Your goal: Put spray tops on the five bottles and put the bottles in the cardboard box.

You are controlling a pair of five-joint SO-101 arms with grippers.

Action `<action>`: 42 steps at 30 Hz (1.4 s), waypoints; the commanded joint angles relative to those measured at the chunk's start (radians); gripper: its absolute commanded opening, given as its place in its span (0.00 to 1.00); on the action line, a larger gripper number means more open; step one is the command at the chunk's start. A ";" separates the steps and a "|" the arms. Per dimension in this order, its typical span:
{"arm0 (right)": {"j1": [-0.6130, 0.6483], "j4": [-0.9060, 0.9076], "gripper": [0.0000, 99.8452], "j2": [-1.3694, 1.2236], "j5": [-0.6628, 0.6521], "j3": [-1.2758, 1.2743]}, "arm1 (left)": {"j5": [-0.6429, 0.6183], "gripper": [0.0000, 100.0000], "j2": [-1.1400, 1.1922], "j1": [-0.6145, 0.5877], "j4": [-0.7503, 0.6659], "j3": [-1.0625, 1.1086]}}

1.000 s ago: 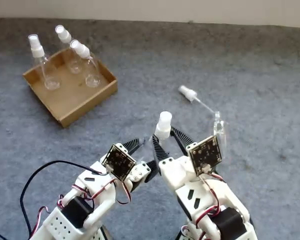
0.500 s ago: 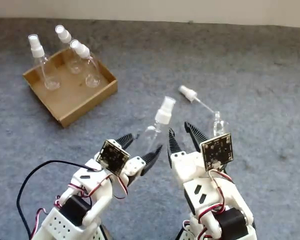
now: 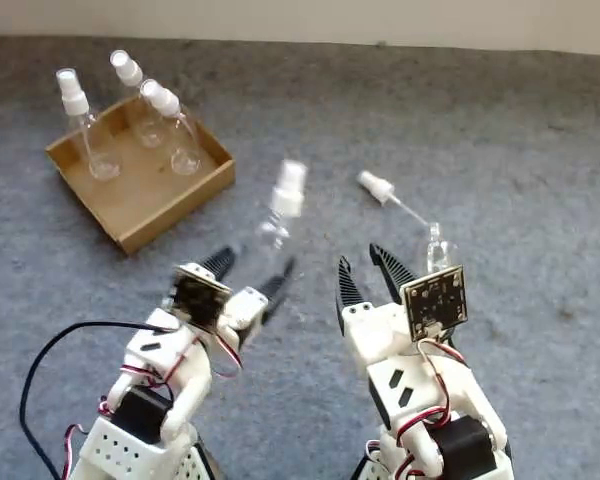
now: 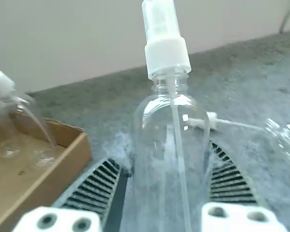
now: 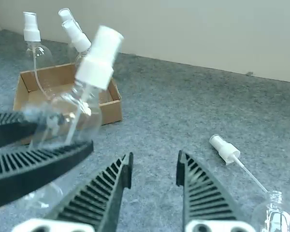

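Left gripper (image 3: 251, 267) clamped on clear plastic bottle with white spray top (image 3: 280, 208), held tilted above grey carpeted desk (image 3: 500, 130). Right gripper (image 3: 365, 264): jaws apart.

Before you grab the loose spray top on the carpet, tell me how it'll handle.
The spray top lies on its side, so it may roll if nudged. Its thin tube looks likely to flex if pinched. Probably very light.

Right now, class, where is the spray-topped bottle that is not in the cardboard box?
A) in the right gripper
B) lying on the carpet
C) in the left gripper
C: the left gripper is shut on the spray-topped bottle, while the right gripper is open with nothing in it.
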State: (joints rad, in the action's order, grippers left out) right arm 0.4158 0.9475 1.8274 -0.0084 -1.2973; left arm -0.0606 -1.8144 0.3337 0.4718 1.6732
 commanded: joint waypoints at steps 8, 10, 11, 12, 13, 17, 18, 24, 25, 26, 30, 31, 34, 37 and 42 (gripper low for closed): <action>0.239 -0.018 0.13 0.010 -0.005 -0.004 | -0.008 0.08 -0.015 -0.179 -0.299 0.022; 0.242 -0.068 0.13 0.010 -0.005 -0.044 | -0.006 0.08 -0.015 -0.179 -0.331 0.022; 0.242 -0.105 0.13 0.010 -0.005 -0.073 | -0.008 0.08 -0.015 -0.179 -0.341 0.022; 0.242 -0.145 0.13 0.010 -0.005 -0.108 | -0.008 0.08 -0.015 -0.179 -0.347 0.022; 0.245 -0.183 0.13 0.010 -0.005 -0.142 | -0.008 0.08 -0.015 -0.179 -0.359 0.022; 0.246 -0.277 0.13 0.010 -0.005 -0.266 | -0.006 0.08 -0.016 -0.188 -0.423 0.022; 0.246 -0.285 0.13 0.010 -0.005 -0.289 | -0.008 0.08 -0.016 -0.203 -0.440 0.022; 0.246 -0.286 0.13 0.010 -0.005 -0.311 | -0.012 0.08 -0.016 -0.277 -0.509 0.022; 0.246 -0.288 0.13 0.010 -0.005 -0.314 | -0.018 0.08 -0.016 -0.271 -0.512 0.022; 0.246 -0.288 0.13 0.010 -0.005 -0.315 | -0.043 0.08 -0.016 -0.249 -0.519 0.022; 0.246 -0.349 0.13 0.010 -0.005 -0.318 | -0.207 0.08 -0.016 -0.148 -0.517 0.022; 0.246 -0.366 0.13 0.010 -0.005 -0.320 | -0.238 0.08 -0.016 -0.143 -0.517 0.022; 0.246 -0.367 0.13 0.010 -0.005 -0.364 | -0.305 0.08 -0.016 -0.142 -0.516 0.022; 0.246 -0.371 0.05 0.010 -0.005 -0.410 | -0.367 0.08 -0.015 -0.137 -0.512 0.022; 0.248 -0.372 0.01 0.010 -0.005 -0.418 | -0.505 0.08 -0.015 -0.136 -0.511 0.022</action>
State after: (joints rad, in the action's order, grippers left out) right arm 0.6536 0.6022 1.8259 -0.0084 -1.6686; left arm -0.4580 -1.8144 0.1849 -0.0207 1.6732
